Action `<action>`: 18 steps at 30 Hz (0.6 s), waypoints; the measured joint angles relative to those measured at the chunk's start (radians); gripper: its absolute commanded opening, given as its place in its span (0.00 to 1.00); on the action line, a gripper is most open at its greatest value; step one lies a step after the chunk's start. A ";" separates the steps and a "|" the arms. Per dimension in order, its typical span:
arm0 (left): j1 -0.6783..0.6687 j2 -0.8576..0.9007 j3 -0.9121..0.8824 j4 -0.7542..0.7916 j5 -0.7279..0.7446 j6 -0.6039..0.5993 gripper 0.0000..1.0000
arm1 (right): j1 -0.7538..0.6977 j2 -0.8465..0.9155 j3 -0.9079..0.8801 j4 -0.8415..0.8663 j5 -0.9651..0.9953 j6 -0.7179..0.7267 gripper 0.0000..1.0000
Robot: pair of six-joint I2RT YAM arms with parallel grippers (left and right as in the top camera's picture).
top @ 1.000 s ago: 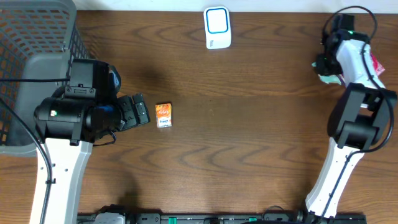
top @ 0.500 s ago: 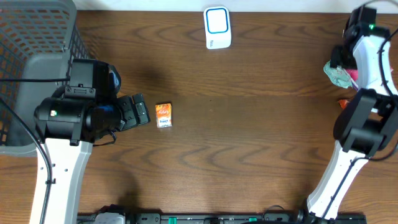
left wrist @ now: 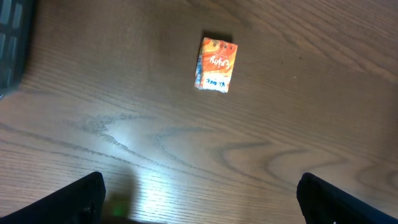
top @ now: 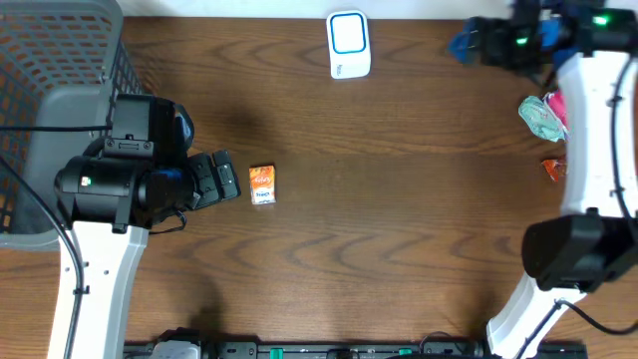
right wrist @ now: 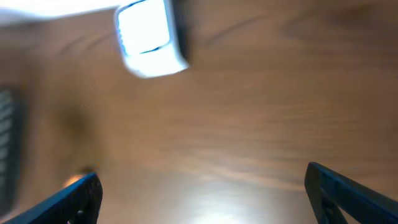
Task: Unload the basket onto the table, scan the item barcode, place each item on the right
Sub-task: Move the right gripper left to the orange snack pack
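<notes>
The item is a small orange packet point(top: 262, 185) lying flat on the wooden table point(top: 399, 219); the left wrist view shows it point(left wrist: 216, 64) ahead of the fingers. My left gripper point(top: 231, 181) point(left wrist: 199, 208) hovers just left of it, open and empty. A white scanner with a blue-rimmed window point(top: 349, 44) stands at the table's back edge and looks blurred in the right wrist view point(right wrist: 149, 37). My right gripper point(top: 461, 44) point(right wrist: 205, 199) is at the back right, pointing left toward the scanner, open and empty.
A grey mesh basket point(top: 60, 60) fills the back left corner, beside my left arm. A green and pink packet point(top: 543, 115) and a small orange piece point(top: 551, 168) lie by the right edge, close to my right arm.
My right gripper opened, left the green and pink packet at the right edge, and swung to the back, pointing left toward the scanner. The left arm and orange packet stayed put.
</notes>
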 measured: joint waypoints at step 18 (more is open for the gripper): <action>0.000 0.000 0.000 0.000 0.000 0.000 0.98 | 0.517 0.304 -0.003 0.120 -0.184 0.259 0.56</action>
